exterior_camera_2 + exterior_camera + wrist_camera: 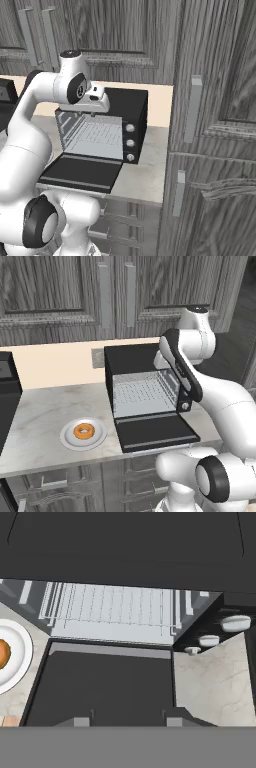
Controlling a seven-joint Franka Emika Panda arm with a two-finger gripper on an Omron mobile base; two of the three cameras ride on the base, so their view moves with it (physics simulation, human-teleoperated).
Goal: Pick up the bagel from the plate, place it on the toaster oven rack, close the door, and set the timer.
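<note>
The robot's gripper (pixel 128 714) sits closest, its two dark tips apart with nothing between them. Under it lies the door (pixel 102 684), folded down flat (black and wide open). Behind the door the toaster oven rack (pixel 112 607) shines silver. The bagel (pixel 83 431) rests in the middle of the plate (pixel 67 440), on the counter (pixel 45 411) left of the oven.

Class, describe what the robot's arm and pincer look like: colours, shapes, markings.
The arm has glossy white rounded links with dark grey joint bands and round dark end caps. The pincer ends in two small dark grey, blocky fingertips. No cables or markings are visible.
</note>
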